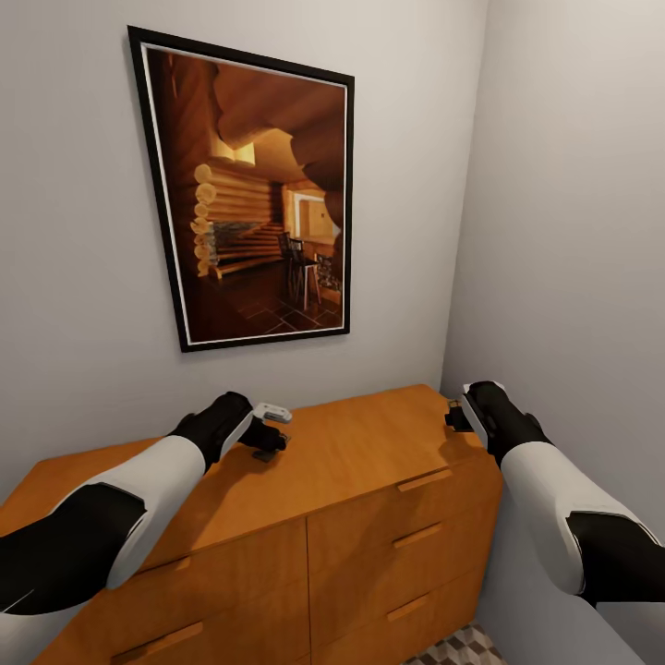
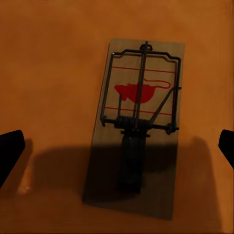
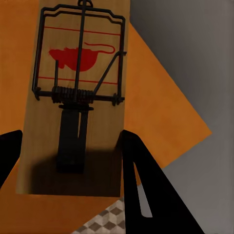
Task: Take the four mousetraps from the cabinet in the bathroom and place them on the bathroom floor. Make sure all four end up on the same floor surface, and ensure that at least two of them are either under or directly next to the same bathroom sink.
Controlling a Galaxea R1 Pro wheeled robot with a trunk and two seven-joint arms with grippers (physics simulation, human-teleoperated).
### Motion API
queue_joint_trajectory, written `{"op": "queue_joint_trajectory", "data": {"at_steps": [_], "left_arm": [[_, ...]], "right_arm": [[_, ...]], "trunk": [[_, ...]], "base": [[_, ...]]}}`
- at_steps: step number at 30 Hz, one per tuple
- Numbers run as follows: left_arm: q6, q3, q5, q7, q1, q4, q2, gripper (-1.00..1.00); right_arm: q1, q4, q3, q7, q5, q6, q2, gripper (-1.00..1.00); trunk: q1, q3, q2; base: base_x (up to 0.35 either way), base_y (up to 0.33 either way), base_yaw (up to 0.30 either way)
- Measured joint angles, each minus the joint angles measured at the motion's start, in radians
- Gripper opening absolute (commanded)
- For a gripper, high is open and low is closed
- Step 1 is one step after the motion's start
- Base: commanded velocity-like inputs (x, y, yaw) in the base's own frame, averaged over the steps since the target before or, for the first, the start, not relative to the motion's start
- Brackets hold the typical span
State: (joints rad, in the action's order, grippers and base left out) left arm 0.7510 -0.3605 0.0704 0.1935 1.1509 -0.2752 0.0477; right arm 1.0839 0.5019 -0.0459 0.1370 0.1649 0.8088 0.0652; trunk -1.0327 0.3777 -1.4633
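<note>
Right now the pick-up from the cabinet [image 1: 369,462] top is in hand. The left tool [image 2: 117,146] hangs released over one mousetrap [image 2: 139,126], which lies flat on the orange surface between its spread fingers, apart from both. The right tool [image 3: 73,161] at the far right corner has its fingers at either long edge of a second mousetrap [image 3: 78,97]; whether it is clenched I cannot tell. Next, I judge, the left must lower and clench, then both carry down to the bathroom floor [image 1: 462,646].
</note>
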Motion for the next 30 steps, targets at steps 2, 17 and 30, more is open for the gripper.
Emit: {"op": "queue_joint_trajectory", "data": {"at_steps": [2,17,30], "left_arm": [[0.000,0.000,0.000,0.000,0.000,0.000,0.001,1.00],[0.000,0.003,0.004,0.000,0.000,0.001,0.002,1.00],[-0.029,0.004,0.013,0.000,0.000,0.026,0.002,1.00]], "right_arm": [[0.000,0.000,0.000,0.000,0.000,0.000,0.000,-1.00],[0.000,0.000,0.000,-0.001,0.000,0.000,0.000,-1.00],[0.000,0.000,0.000,-0.001,0.000,0.000,0.000,-1.00]], "trunk": [[0.000,0.000,0.000],[0.000,0.000,0.000],[0.000,0.000,0.000]], "base": [[0.000,0.000,0.000],[0.000,0.000,0.000],[0.000,0.000,0.000]]}}
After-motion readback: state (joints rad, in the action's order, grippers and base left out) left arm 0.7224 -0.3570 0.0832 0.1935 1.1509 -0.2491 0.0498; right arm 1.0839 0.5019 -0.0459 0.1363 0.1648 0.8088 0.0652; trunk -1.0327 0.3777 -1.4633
